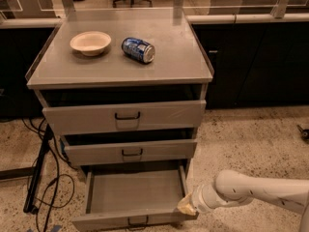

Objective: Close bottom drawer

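Note:
The bottom drawer (135, 193) of the grey metal cabinet is pulled far out and empty, its front panel with a small black wire handle (138, 221) at the lower edge of the view. My gripper (187, 206) on the white arm sits against the drawer's front right corner, touching its right side wall. The two drawers above stand slightly open.
A cream bowl (90, 42) and a blue soda can (138, 50) lying on its side rest on the cabinet top (174, 57). Black cables and a stand leg (38, 178) lie on the speckled floor at left. Dark cabinets stand behind.

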